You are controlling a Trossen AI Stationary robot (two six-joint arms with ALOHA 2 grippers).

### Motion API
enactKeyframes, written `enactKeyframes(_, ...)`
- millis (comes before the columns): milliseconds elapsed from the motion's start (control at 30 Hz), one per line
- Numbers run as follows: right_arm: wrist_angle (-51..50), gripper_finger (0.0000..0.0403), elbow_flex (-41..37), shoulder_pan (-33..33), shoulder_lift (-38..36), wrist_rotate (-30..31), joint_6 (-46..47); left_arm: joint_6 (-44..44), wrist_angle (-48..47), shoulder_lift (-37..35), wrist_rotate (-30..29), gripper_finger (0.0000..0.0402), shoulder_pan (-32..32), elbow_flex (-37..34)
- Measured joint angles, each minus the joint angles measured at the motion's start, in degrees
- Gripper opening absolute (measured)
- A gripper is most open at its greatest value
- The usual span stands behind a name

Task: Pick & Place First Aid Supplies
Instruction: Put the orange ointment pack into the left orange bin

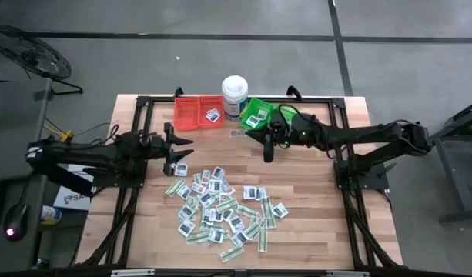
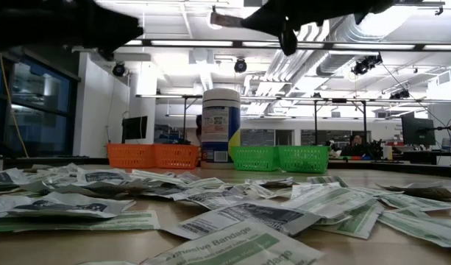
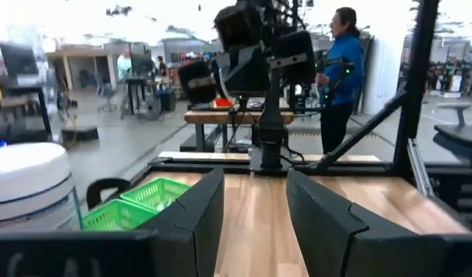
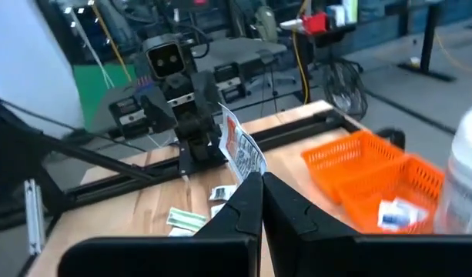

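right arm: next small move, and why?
Probably hold the packet out for the left gripper to take, then release. The right gripper is shut on a square white packet, held above the table near the green bin. Which bin it belongs in I cannot tell.

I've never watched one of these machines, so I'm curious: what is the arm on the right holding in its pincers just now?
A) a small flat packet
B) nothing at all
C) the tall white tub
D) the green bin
A: in the right wrist view the right gripper is shut on a small flat packet standing up from its fingertips, raised above the table near the green bin.
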Motion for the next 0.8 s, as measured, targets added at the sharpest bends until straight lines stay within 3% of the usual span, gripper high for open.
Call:
enactKeyframes(100,-3.73,0.0000,2.94,-0.69,0.00,-0.69,-3.90,-4.12,0.11,8.38,-2.18,0.0140,0.01,5.63)
enactKeyframes(400,-10.59,0.0000,7.25,-1.00,0.04,-2.08,-9.26,-2.34,-0.12,28.00,-2.23,0.0140,0.02,23.03)
enactKeyframes(567,-11.01,0.0000,7.25,-0.99,0.04,-2.08,-9.65,-1.78,-2.83,32.88,-3.21,0.0140,0.02,28.23)
enactKeyframes(800,-11.79,0.0000,7.11,-0.94,0.04,-4.27,-9.71,-2.48,-2.74,35.59,-5.81,0.0140,0.02,29.85)
